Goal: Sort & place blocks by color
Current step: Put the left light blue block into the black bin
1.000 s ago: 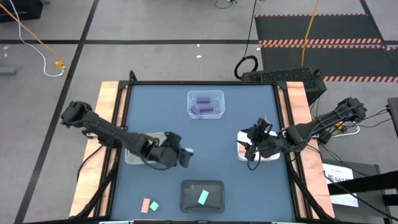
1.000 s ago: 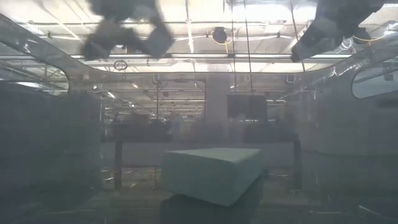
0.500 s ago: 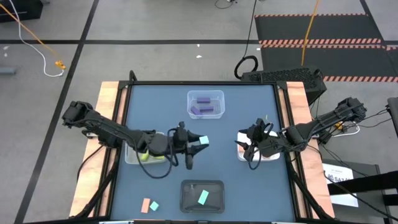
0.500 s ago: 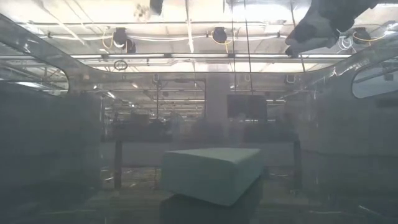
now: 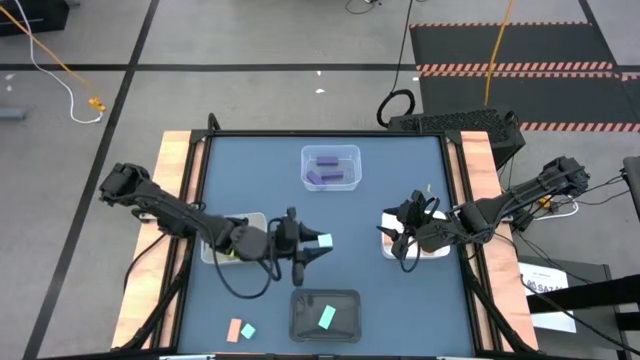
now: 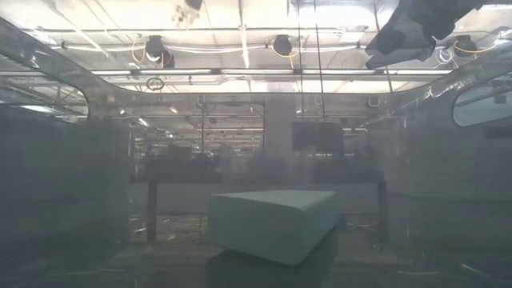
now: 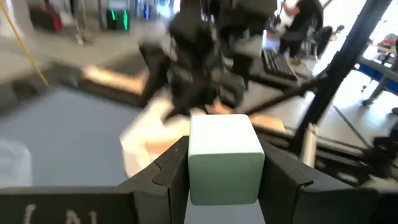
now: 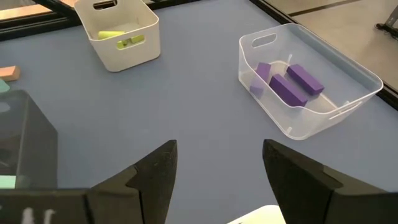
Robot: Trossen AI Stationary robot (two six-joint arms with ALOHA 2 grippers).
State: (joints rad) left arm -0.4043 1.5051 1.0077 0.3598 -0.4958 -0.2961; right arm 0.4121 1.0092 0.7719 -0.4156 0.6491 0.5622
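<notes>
My left gripper hangs over the table's middle, above the black tray's far side, shut on a light cyan cube. My right gripper hovers open over a pale tray at the table's right. A second cyan block lies in the black tray. Purple bars rest in the clear tray at the far centre. Yellow-green pieces lie in the white tray on the left. A salmon block and a small cyan block lie on the table near its near-left corner. My left gripper pinches the cyan cube between its two fingers, one on each of two opposite side faces. The cube is lifted clear of the table and sits upright, its top face above the fingers.
The blue table top has bare room between the trays. Wooden strips border its left and right sides. In the low view a cyan block fills the foreground, and my right arm shows at the top.
My left gripper has carried the cyan cube up and away from the white tray toward the table's right, then a little toward the near edge. In the low view it has risen out of the picture. My right arm has kept still.
</notes>
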